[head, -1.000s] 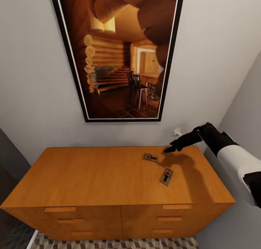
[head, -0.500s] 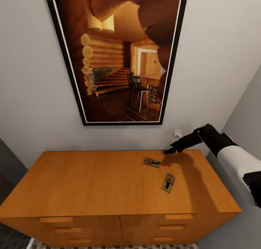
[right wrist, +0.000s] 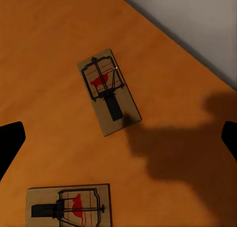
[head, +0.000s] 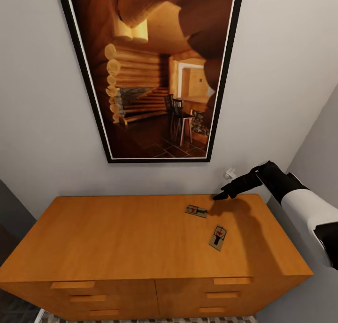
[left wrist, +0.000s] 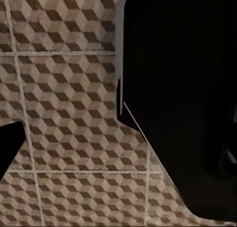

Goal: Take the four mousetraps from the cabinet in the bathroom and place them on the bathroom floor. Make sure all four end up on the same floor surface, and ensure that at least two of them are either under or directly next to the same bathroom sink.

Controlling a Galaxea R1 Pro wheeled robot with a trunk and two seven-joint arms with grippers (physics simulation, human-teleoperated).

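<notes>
Right pincer (head: 220,195) hovers above the back right part of the cabinet (head: 117,238) top, close to the wall, with nothing between its fingers; in the right wrist view its two dark fingertips sit at opposite edges, spread wide. Two mousetraps lie flat on the orange-brown top: the nearer-wall mousetrap (head: 195,211) just below the pincer, and the second mousetrap (head: 216,237) a little closer to the front edge, apart from the first. Left pincer's state I cannot tell; its wrist view looks down on the patterned bathroom floor (left wrist: 64,113). A framed picture (head: 155,69) hangs above the cabinet.
</notes>
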